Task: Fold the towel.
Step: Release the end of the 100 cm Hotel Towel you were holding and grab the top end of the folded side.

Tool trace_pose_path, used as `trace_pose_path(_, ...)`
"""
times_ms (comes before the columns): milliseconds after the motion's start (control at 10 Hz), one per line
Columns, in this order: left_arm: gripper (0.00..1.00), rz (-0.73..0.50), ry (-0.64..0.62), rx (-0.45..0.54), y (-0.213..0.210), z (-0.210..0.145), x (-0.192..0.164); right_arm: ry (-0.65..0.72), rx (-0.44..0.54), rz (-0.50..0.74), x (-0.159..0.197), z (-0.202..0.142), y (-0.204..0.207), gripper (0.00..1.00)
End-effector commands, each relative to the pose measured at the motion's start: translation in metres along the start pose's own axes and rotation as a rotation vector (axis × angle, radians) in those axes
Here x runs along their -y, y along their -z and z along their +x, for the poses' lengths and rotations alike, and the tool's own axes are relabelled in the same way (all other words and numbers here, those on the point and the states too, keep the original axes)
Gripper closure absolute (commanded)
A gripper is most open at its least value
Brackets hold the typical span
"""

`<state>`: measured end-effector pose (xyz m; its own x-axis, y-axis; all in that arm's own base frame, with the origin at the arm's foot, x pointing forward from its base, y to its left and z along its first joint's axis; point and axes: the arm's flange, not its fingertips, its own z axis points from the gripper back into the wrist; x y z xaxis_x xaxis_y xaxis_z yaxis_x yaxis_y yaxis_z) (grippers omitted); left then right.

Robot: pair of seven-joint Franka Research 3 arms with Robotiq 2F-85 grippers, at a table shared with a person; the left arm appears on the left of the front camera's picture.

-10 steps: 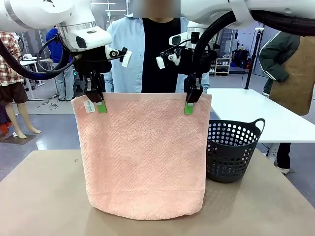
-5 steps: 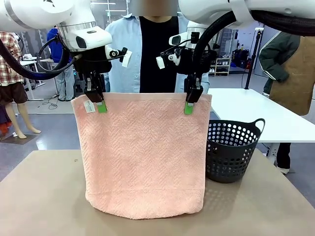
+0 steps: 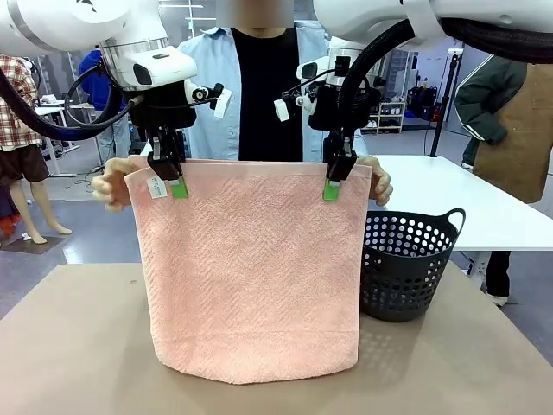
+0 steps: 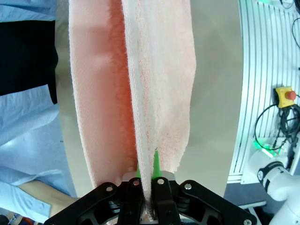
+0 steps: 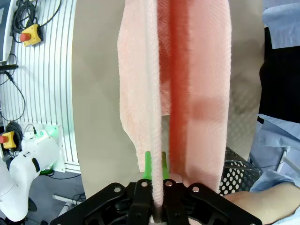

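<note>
The salmon-pink towel hangs doubled over, its fold sagging onto the tabletop. My left gripper is shut on its top edge near the left corner, and my right gripper is shut on the same edge near the right corner. The person's two hands hold the top corners just outside my grippers. In the left wrist view the towel runs away from the pinched green pads as two layers. The right wrist view shows the towel likewise clamped between the pads.
A dark grey perforated basket stands on the brown table just right of the towel. The person stands at the far side, right behind the towel. A white table lies beyond at the right.
The person's hands have come up and taken hold of the towel's top corners. Both grippers stay shut in place and the towel hangs much as before.
</note>
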<state>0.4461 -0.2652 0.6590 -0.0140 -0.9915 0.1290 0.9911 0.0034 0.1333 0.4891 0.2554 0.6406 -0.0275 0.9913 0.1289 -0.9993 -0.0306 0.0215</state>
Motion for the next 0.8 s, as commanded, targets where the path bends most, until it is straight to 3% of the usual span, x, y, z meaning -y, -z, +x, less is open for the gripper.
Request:
trace_pose_path(0,1.00,0.000,-0.004,0.000,0.0000,-0.0009,0.0002,0.002,-0.001,0.001,-0.0010,-0.0010,0.0004,1.00)
trace_pose_path(700,1.00,0.000,-0.004,0.000,0.0000,-0.0009,0.0002,0.002,-0.001,0.001,-0.0010,-0.0010,0.0004,1.00)
